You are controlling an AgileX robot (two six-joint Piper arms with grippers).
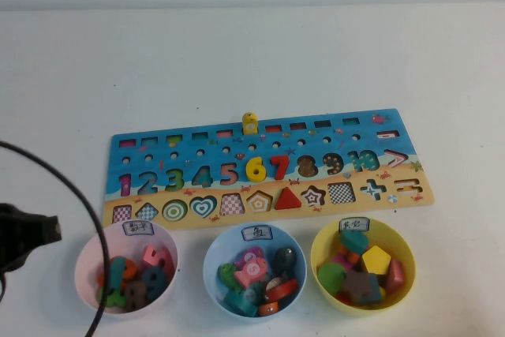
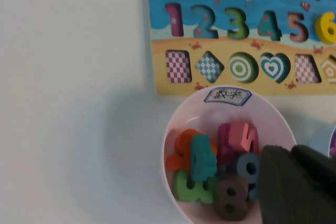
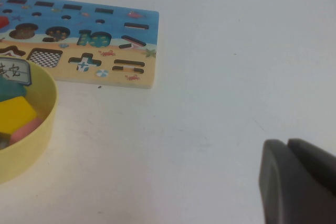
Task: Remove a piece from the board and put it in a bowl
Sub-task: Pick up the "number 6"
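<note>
The yellow "6" piece (image 1: 256,168) sits in its slot in the number row of the board (image 1: 158,144), beside a red 7; it also shows at the edge of the left wrist view (image 2: 326,26). The pink bowl (image 1: 87,254) with a white label stands in front of the board's left end and holds several number pieces. My left gripper (image 2: 296,182) is shut and empty, over bare table, left of the pink bowl (image 2: 181,121). My right gripper (image 3: 296,182) is shut and empty over bare table, right of the board (image 3: 147,35); it is out of the high view.
A light blue bowl (image 1: 213,254) and a yellow bowl (image 1: 319,246) full of pieces stand in front of the board. A small yellow peg piece (image 1: 249,123) stands at the board's far edge. A black cable (image 1: 79,195) arcs over the table's left.
</note>
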